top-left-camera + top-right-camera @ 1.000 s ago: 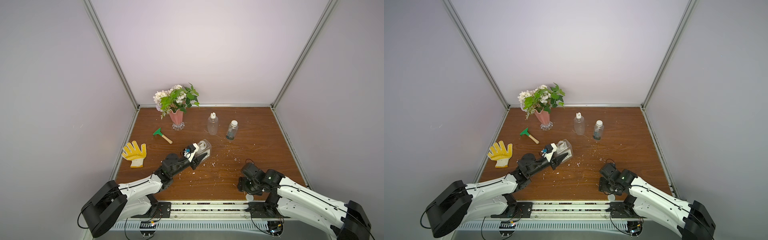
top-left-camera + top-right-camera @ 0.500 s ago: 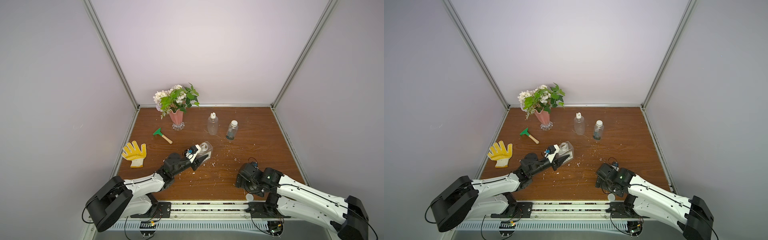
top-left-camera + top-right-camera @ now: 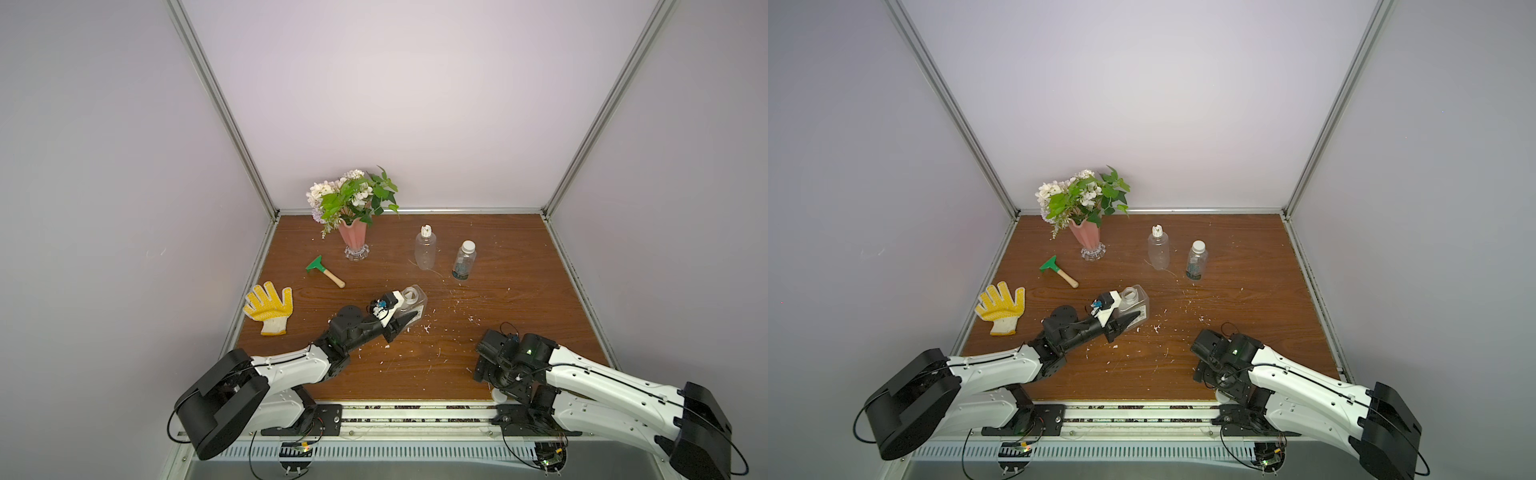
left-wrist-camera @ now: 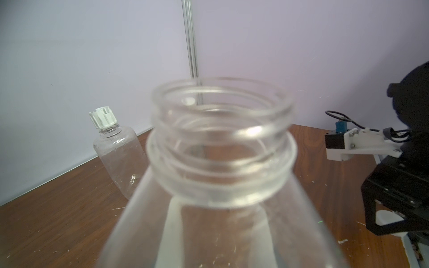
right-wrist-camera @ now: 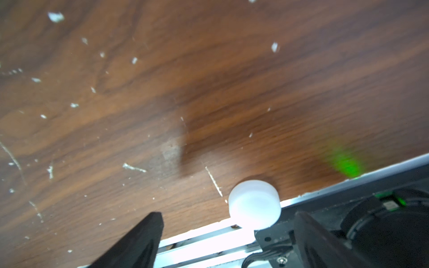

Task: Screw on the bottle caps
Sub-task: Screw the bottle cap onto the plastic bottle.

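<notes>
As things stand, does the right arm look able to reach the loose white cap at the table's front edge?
Probably yes: the right gripper hangs open close over the white cap, nothing between them. The cap's perch on the table edge may make gripping awkward.

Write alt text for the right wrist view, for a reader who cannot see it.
A white round cap sits at the wooden table's edge, ahead of the open right gripper, not gripped. White flecks dot the wood.
</notes>
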`<action>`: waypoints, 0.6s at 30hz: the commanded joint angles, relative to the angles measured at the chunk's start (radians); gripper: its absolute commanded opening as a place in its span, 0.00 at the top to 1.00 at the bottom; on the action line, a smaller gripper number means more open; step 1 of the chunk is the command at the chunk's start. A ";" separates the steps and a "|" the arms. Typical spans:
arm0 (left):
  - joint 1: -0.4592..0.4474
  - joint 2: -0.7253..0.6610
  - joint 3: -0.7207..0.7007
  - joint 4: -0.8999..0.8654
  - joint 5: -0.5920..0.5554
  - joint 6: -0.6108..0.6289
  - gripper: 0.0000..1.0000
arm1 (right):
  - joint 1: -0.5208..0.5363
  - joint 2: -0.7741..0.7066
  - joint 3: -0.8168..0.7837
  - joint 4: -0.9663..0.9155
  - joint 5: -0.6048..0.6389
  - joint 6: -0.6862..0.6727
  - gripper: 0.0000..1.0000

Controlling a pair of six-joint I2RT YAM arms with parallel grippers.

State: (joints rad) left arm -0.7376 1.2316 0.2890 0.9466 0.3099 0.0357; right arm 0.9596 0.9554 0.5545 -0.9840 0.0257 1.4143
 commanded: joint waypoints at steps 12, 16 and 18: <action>0.010 -0.007 0.016 0.038 0.026 0.014 0.59 | 0.004 -0.014 -0.117 0.053 -0.038 0.058 0.10; 0.010 -0.005 0.015 0.037 0.023 0.015 0.59 | 0.004 -0.003 -0.149 0.106 -0.064 0.054 0.23; 0.010 -0.005 0.017 0.037 0.023 0.016 0.59 | 0.004 0.010 -0.149 0.120 -0.067 0.046 0.26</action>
State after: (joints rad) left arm -0.7376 1.2388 0.2890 0.9466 0.3145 0.0383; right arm 0.9607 0.9447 0.4423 -0.9066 -0.0109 1.4551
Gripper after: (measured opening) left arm 0.452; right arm 0.755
